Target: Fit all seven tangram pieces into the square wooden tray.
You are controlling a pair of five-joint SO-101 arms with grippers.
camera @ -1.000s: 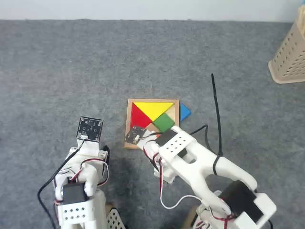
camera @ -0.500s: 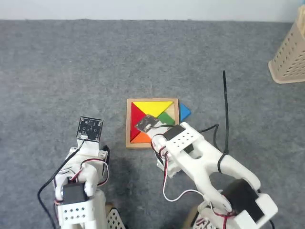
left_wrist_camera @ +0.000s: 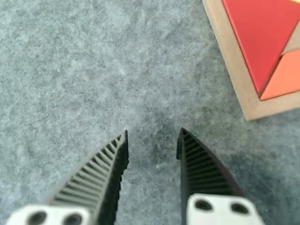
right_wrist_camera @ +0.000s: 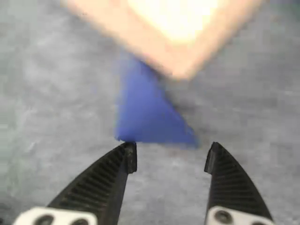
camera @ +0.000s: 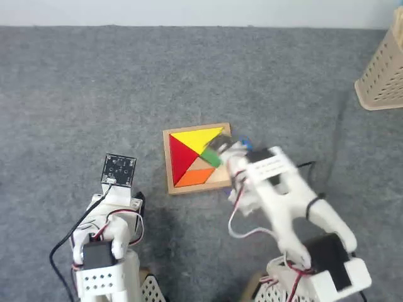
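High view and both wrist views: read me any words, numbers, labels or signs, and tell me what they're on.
No text can be read anywhere.
The wooden tray and its coloured pieces: plain, no marks.
Dark marking on the right arm's white housing: too small to read.
The circuit board on the left arm: nothing legible.

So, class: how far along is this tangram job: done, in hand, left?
Done: yellow triangle, red triangle, orange piece and green piece sit in the wooden tray. In hand: nothing gripped; the right gripper is open, short of the blue triangle on the carpet outside the tray. The left gripper is open over carpet. Left: the blue triangle; the arm hides part of the tray.
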